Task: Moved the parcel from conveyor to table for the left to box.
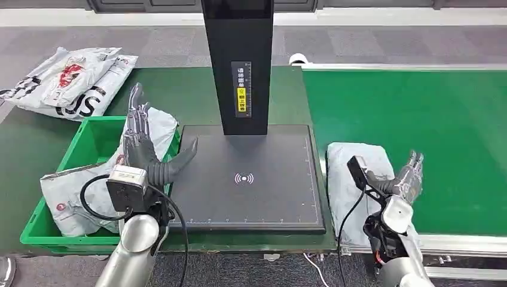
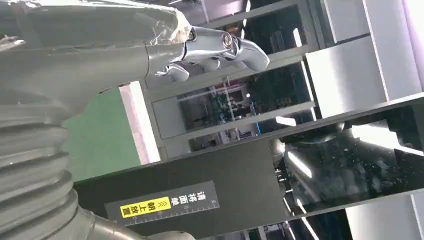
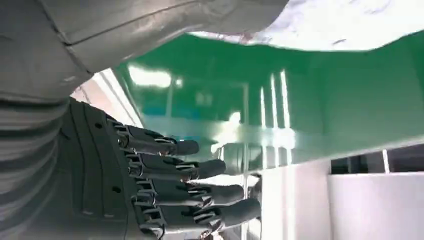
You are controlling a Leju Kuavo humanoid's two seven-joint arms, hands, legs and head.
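Note:
A grey plastic parcel (image 1: 348, 179) lies at the left edge of the green conveyor belt (image 1: 418, 119). My right hand (image 1: 406, 179) is right beside it on the belt side, fingers stretched out and apart, holding nothing. In the right wrist view the dark fingers (image 3: 175, 170) point along the belt and the parcel (image 3: 350, 20) lies past the thumb. My left hand (image 1: 142, 143) hangs open over the near right corner of the green box (image 1: 78, 149), thumb out toward the black scanner plate (image 1: 251, 179).
A couple of grey parcels (image 1: 78, 191) lie in the green box. More bags (image 1: 66, 81) lie on the table at the back left. A black post (image 1: 239, 60) with a yellow label (image 2: 145, 207) rises from the scanner plate between my hands.

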